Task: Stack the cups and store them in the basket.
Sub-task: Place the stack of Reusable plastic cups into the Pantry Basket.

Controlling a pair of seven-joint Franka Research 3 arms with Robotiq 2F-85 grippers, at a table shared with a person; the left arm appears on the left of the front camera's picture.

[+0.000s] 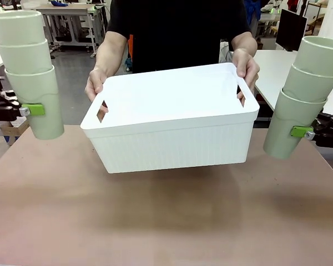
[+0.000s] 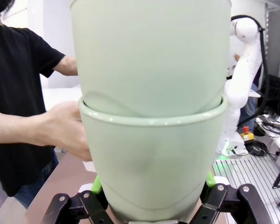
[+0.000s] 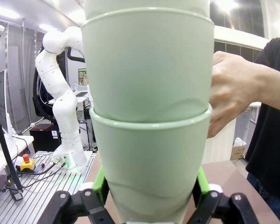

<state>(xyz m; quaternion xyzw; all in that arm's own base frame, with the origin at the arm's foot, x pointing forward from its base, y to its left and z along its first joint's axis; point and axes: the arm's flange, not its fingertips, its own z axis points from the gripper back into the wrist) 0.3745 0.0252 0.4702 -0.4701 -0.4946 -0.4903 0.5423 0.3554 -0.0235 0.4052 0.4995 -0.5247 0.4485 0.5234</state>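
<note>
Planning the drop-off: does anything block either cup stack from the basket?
Nothing visible does. The stack of three pale mint-green plastic tumblers in the left gripper and the matching stack in the right gripper flank the white rectangular plastic basket, open-topped in the person's hands.

- Front view: fixed on the robot's side, facing across the table (image 1: 155, 221) at the person (image 1: 177, 33), mid-distance.
- Wrist views: each faces inward, very close to its cup stack (image 2: 151, 140) (nearly at the lens).
- All three share the person.
</note>
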